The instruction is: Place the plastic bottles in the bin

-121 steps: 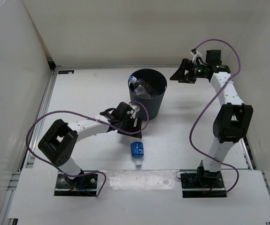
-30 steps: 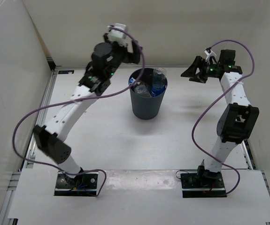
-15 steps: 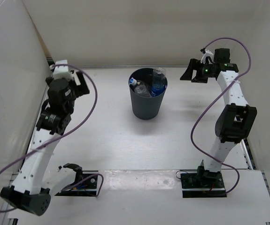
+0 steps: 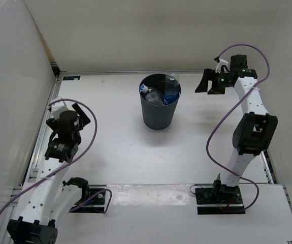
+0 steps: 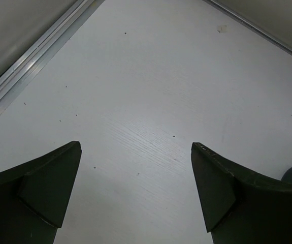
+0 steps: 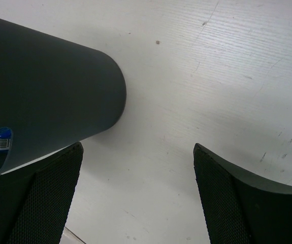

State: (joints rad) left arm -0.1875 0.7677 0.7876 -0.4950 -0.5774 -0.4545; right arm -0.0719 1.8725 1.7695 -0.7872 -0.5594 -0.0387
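Could topple dark grey round plastic bin [image 4: 158,113], spilling clear plastic bottles [image 4: 170,89], if clipped by splayed, empty left gripper [image 5: 135,147] or right gripper [image 6: 138,147].

The white table [image 4: 120,147] carries the dark round bin [image 4: 157,116], upright toward its far middle

You have the bin [image 4: 158,116] standing toward the back of the table [image 4: 120,152], about midway between its sides, with the plastic bottles [image 4: 170,86] inside it, one poking above the rim. Your right gripper [image 4: 207,86] is right of the bin, well apart. Your left gripper [image 5: 135,147] is far to its left, by the table's left edge, nearer the bases.
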